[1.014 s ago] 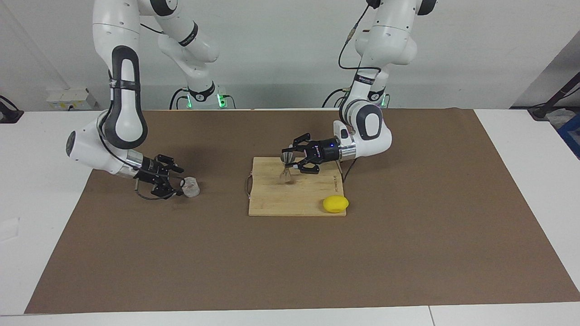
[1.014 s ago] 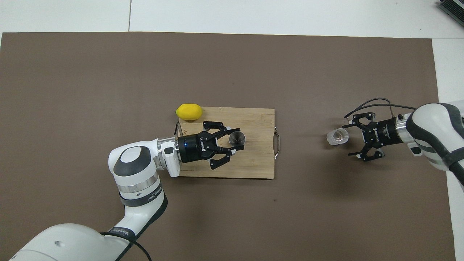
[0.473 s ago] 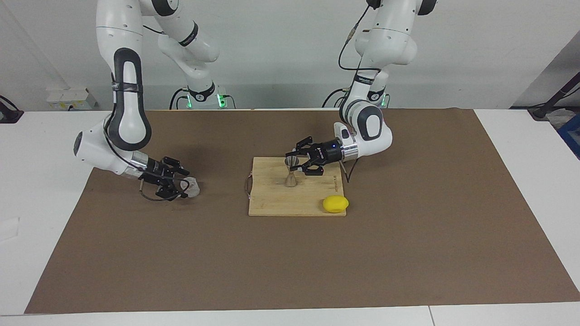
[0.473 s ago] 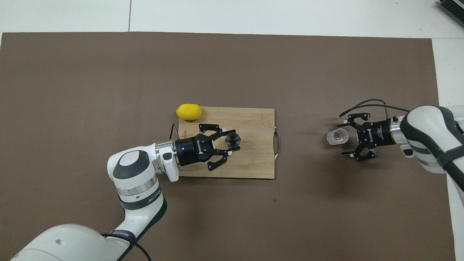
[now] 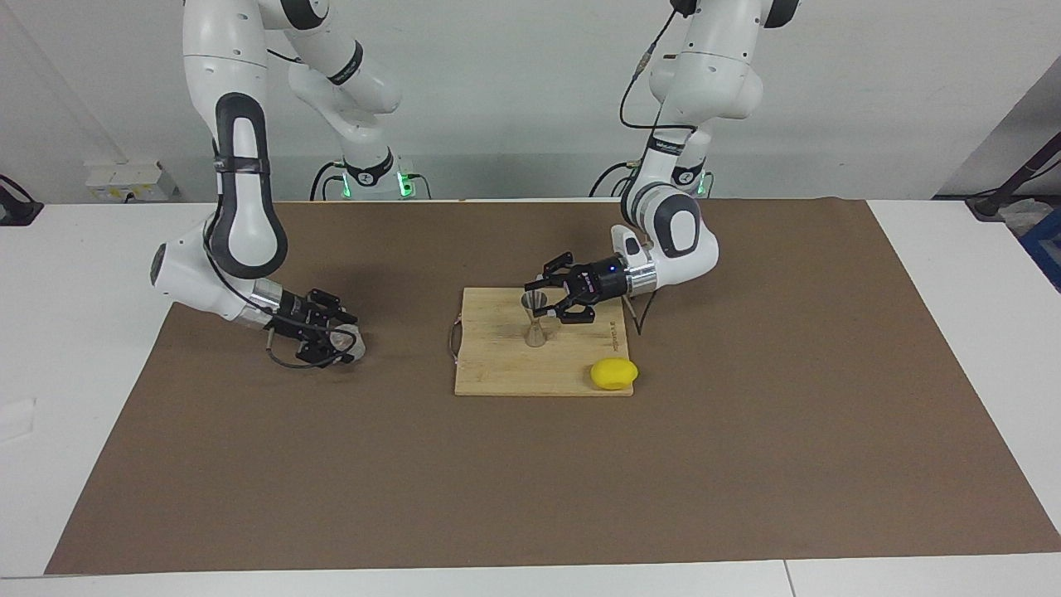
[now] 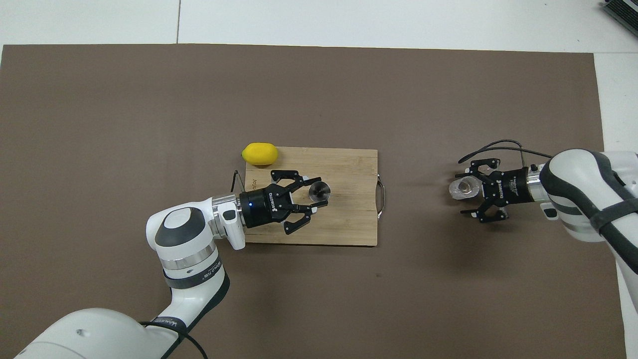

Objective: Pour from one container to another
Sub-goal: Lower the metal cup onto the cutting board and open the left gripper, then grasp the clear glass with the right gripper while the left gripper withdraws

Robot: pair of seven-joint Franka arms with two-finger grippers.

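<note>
The right gripper (image 6: 469, 191) is reaching low along the brown paper mat (image 5: 530, 481), its jaws standing apart with the small clear glass cup (image 6: 463, 188) sitting between them, not yet clamped as far as I can see. To do this step well, it is worth closing squarely on the cup's wall, mid-height, so the slick glass is not squirting out or tipping.

The left gripper (image 5: 544, 305) is bracketing the upper cone of the small grey metal hourglass jigger (image 5: 536, 325), which is standing upright between its jaws on the pale wooden cutting board (image 5: 497, 365); I cannot tell whether they are pinching or just clear of it.

A yellow lemon (image 5: 614, 374) is lying just outside those jaws, at the board's corner. The mat is covering a white table (image 5: 75, 274) against a plain pale wall.
</note>
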